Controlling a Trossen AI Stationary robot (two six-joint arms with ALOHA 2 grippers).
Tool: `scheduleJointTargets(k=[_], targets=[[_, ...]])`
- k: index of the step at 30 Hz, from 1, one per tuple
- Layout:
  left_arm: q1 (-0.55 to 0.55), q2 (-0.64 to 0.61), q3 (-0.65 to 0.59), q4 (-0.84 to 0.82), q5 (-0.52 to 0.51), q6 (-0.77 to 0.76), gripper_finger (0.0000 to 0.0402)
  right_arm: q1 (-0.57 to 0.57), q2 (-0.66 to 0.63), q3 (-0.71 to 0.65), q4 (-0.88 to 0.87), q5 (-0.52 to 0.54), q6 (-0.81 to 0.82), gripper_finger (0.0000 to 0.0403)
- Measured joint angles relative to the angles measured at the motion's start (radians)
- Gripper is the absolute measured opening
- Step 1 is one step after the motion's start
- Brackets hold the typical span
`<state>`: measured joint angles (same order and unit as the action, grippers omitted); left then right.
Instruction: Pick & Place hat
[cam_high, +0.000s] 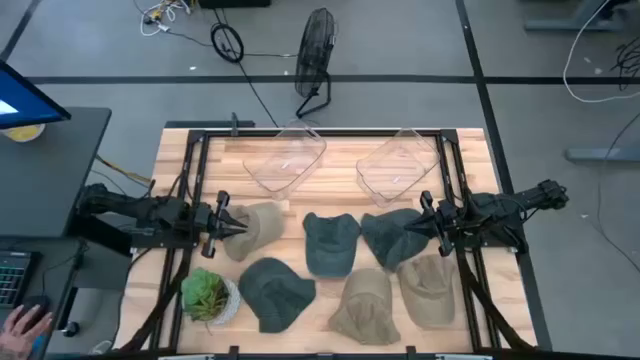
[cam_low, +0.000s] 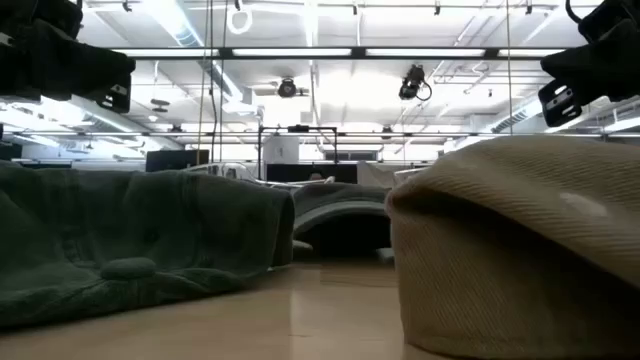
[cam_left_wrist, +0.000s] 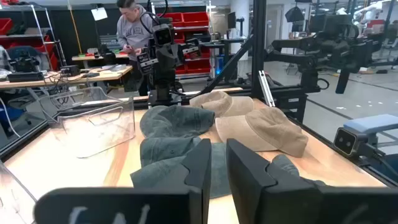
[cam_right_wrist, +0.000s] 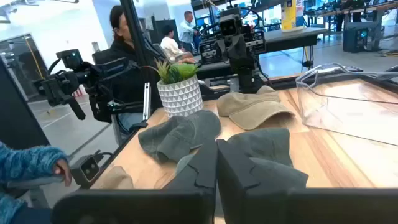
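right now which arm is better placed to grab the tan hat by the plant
Left. The left gripper hangs right at that tan hat, near the plant; the right gripper is across the table over a green hat.

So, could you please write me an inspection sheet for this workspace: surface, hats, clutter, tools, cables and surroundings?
Surface: wooden table, bins at its far edge.
Job's things: six caps in all; three tan caps, three dark green caps; two clear plastic bins, with nothing seen inside.
Clutter: potted plant at the near left corner.
Tools: left tool at the left tan cap, fingers nearly shut; right tool at a green cap, fingers nearly shut. Neither visibly holds a cap.
Cables: loose cables on the floor beyond the table.
Surroundings: floor fan; people at benches; a hand on a mouse.
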<state>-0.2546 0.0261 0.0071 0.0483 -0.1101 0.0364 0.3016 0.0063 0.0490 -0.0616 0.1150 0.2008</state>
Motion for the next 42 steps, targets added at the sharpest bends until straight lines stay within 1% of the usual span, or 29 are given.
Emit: scheduleJointTargets(k=[28, 32, 39, 42], targets=[[0.0, 0.0, 0.0, 0.001, 0.0, 0.001, 0.0053, 0.0, 0.0, 0.0, 0.0, 0.0, 0.0, 0.0016], [0.001, 0.0, 0.0, 0.036, -0.009, 0.05, 0.0053, 0.0, 0.0, 0.0, 0.0, 0.0, 0.0, 0.0016], [0.0, 0.0, 0.0, 0.172, -0.011, 0.047, 0.0053, 0.0, 0.0, 0.0, 0.0, 0.0, -0.004, 0.0016], [0.0, 0.0, 0.0, 0.209, -0.012, 0.059, 0.0053, 0.0, 0.0, 0.0, 0.0, 0.0, -0.036, 0.0016]])
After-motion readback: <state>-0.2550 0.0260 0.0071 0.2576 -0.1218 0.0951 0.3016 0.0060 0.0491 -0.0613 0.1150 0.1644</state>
